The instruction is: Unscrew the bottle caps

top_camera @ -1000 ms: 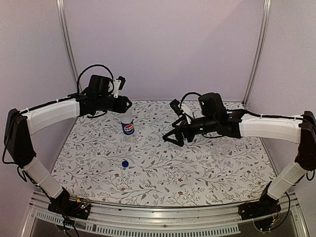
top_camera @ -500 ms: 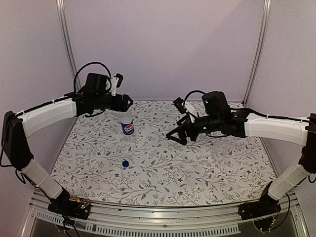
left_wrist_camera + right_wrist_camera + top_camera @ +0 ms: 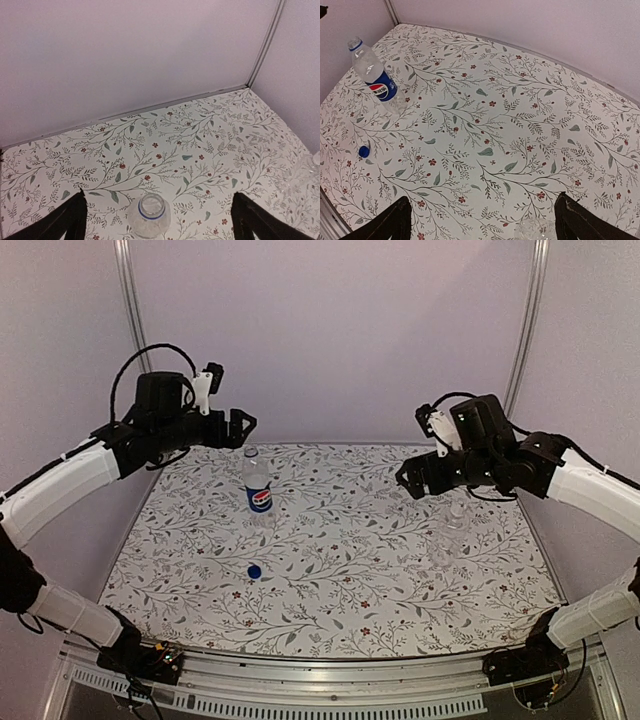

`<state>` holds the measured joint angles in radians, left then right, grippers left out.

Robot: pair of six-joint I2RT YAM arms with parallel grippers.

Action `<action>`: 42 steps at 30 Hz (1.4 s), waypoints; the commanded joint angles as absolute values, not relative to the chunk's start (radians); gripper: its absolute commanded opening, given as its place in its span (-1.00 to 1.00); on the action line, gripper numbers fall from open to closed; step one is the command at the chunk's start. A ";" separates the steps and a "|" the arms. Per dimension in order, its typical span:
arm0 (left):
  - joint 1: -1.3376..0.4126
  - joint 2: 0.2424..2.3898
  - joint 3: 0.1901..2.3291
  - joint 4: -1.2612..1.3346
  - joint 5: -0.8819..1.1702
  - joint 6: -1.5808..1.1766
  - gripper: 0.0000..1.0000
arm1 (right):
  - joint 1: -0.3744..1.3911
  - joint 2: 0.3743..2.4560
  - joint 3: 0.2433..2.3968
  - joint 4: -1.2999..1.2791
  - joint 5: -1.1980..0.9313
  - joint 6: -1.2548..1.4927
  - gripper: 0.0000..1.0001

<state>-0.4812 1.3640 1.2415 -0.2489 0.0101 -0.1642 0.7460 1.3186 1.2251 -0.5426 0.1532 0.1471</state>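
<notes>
Left pincer (image 3: 242, 424): fingers apart, nothing held, raised clear of the table (image 3: 400, 585).
Pepsi bottle (image 3: 149, 216): upright, straight below the left pincer, between its two fingers in the wrist view and touching neither; mouth open, no cap on it.
Blue cap (image 3: 254, 571): flat on the table, well below the left pincer and on its arm-base side.
Right pincer (image 3: 410, 480): fingers apart, empty, raised over the right half of the table.
Plain bottle (image 3: 535, 230): upright, below the right pincer and on its arm-base side, a little toward its right finger (only the clear top shows in the wrist view).
White cap: not made out; bottle top too glassy and blurred to say whether capped.
Long axis: vertical, neck pointing up toward the right pincer.
Nearer arm: right, clearly; left pincer well apart from the plain bottle.
Coming move, as a judgement: small pull back toward the base, then straight down along that axis onto the neck.
</notes>
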 commanded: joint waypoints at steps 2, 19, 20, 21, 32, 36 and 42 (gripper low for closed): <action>-0.475 1.262 1.199 -0.253 0.003 -0.171 0.99 | 0.684 1.261 1.239 -0.758 0.287 0.236 0.87; -0.475 1.142 1.110 -0.277 0.007 -0.179 0.99 | 0.517 1.272 1.101 -0.776 0.150 0.219 0.27; -0.474 1.141 1.107 -0.275 0.006 -0.179 0.99 | 0.516 1.271 1.096 -0.770 0.144 0.219 0.24; -0.474 1.143 1.105 -0.275 0.006 -0.177 0.99 | 0.516 1.270 1.092 -0.767 0.139 0.219 0.21; -0.474 1.140 1.101 -0.277 0.012 -0.173 0.99 | 0.512 1.277 1.069 -0.757 0.136 0.215 -0.20; -0.474 1.136 1.101 -0.278 0.010 -0.172 0.99 | 0.511 1.277 1.057 -0.759 0.141 0.215 -0.24; -0.475 1.130 1.100 -0.278 0.015 -0.173 0.99 | 0.509 1.275 1.049 -0.753 0.132 0.215 -0.39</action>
<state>-0.4812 1.1553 1.1126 -0.2710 0.0113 -0.1730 0.5159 1.2709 1.0588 -0.7673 0.1421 0.2169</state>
